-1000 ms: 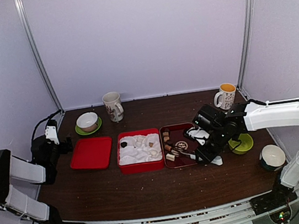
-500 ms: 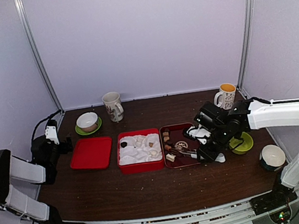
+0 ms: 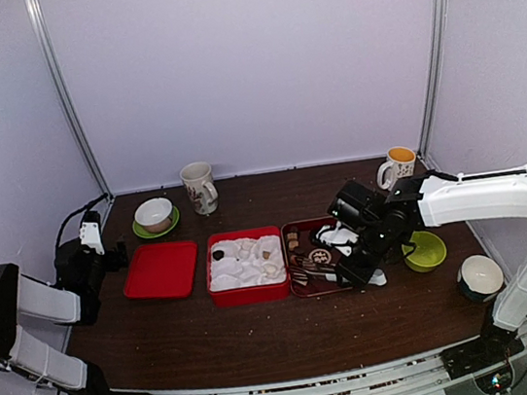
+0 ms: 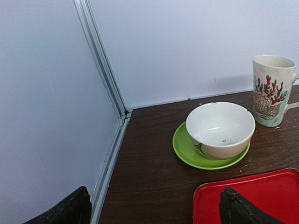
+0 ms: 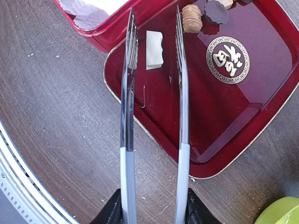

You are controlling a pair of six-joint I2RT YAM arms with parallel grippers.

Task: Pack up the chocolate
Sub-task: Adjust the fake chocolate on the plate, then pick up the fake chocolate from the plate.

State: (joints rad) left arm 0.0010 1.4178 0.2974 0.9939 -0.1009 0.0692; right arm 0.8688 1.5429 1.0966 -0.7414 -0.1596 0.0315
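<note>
Chocolate point(image 5: 154, 56) under attention: one cream-white block, lying flat on the dark red tray point(image 5: 243, 107). The right hand point(image 5: 154, 211) is clamped on the handle end of the tongs point(image 5: 180, 93) and grips nothing else. The two tong tips stand either side of the block, apart from it on both sides. Whether they are down at its level cannot be told. At 1 o'clock of the block, on the same tray, sit a brown piece point(image 5: 191, 17) and a dark piece point(image 5: 215, 11). At 10 o'clock is a corner of the red box point(image 5: 96, 33).

Assessment: the step in hand is the pickup of the white block; carrying and placing are not yet done. The next move calls for squeezing the tips squarely onto the block's sides, since so small a block may well twist out. After that come a lift and a carry toward 9 o'clock, over the box wall.

Views compared: the right wrist view alone shows the gap between tips and block. The overhead view alone shows the white insert point(image 3: 248, 263) with a packed piece point(image 3: 219, 255) in its 10 o'clock hollow, and the red lid point(image 3: 161, 269) beyond on the worktop point(image 3: 264, 340). The left wrist view alone shows the left hand point(image 4: 154, 210) spread wide with nothing between its fingers. It faces a bowl point(image 4: 219, 128) and a mug point(image 4: 272, 91), and no chocolate appears there.
</note>
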